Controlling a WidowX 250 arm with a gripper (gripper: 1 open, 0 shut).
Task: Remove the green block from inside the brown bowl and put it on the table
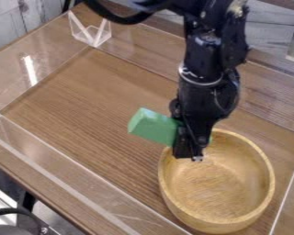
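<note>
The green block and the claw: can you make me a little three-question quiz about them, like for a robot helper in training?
1. True or false: the green block lies inside the bowl.
2. What holds the block? A) the claw B) the table C) the bowl
3. Fill in: the bowl has ____ in it.

Key: 1 false, the block is up in the air over the bowl's left rim. 2 A, the claw is shut on it. 3 nothing.
</note>
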